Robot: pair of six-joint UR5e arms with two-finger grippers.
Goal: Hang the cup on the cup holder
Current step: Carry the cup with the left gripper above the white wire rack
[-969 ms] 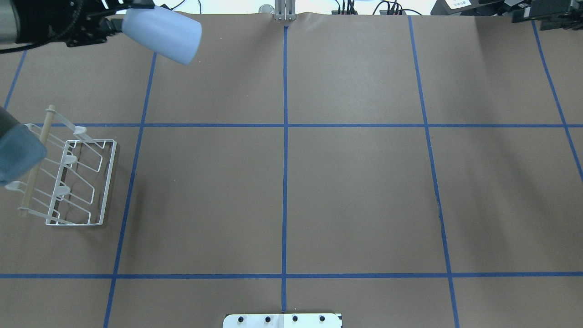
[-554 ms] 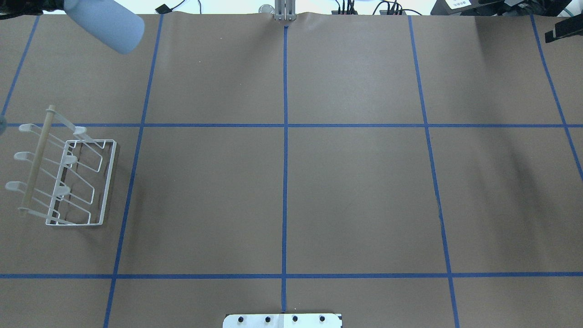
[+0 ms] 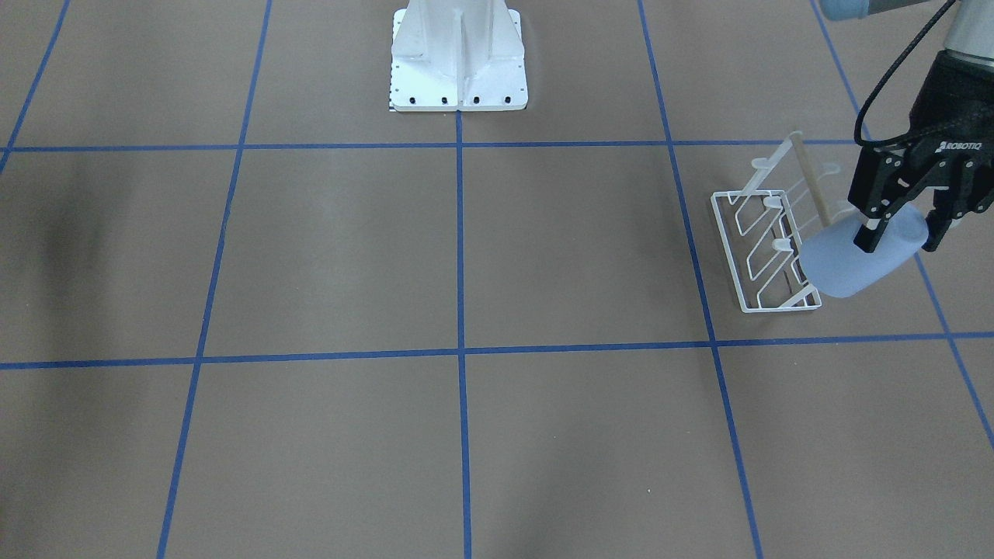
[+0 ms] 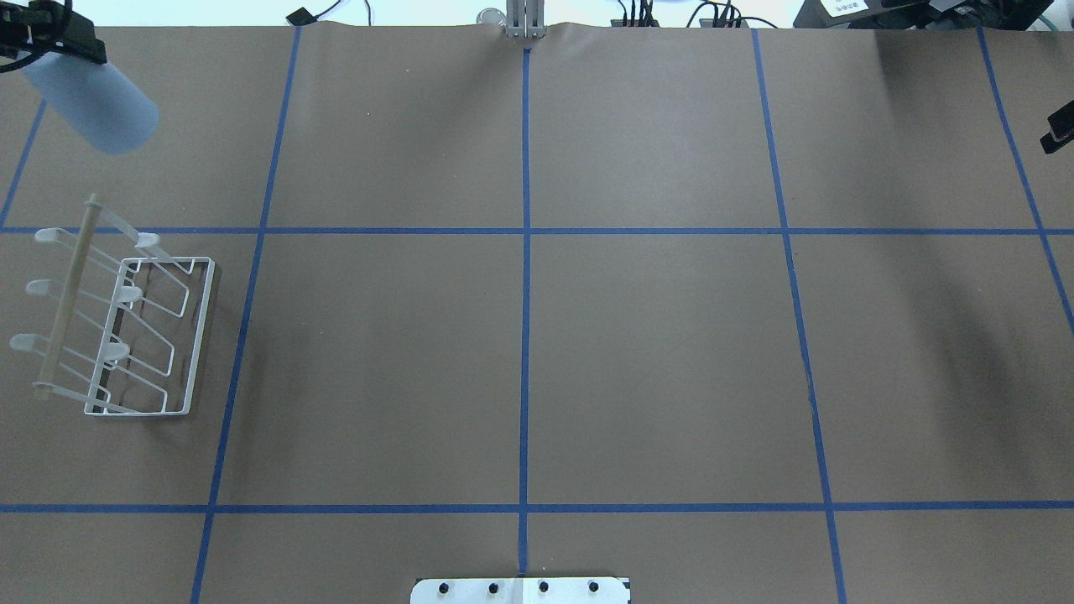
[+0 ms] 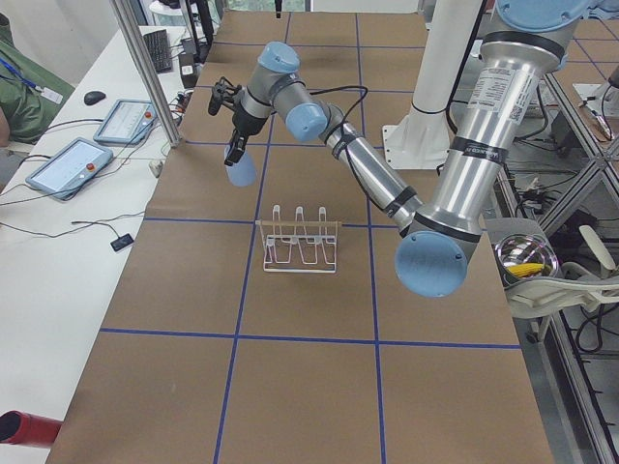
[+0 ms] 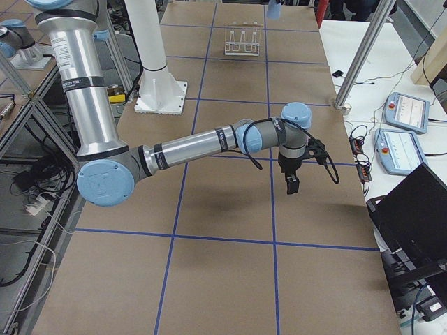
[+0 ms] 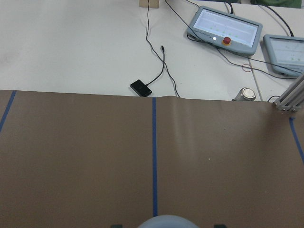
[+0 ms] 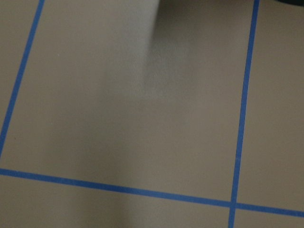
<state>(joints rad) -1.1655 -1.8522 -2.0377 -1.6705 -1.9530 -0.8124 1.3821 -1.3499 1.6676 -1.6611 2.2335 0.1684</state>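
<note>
Item 1, cup holder (image 4: 67, 294): stands on the counter (image 4: 520, 335) at my 10 o'clock.
Item 2, right tool (image 6: 291, 185): out at 2 o'clock, pointing down above the counter. How far open, I cannot tell.
Item 3, left tool (image 3: 899, 233): farthest, near 11 o'clock, clamped on the cup (image 3: 842, 268). The cup hangs tilted in the air beyond the cup holder, apart from it.

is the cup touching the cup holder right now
Apart. The overhead view shows a stretch of bare table between the cup and the cup holder.
</note>
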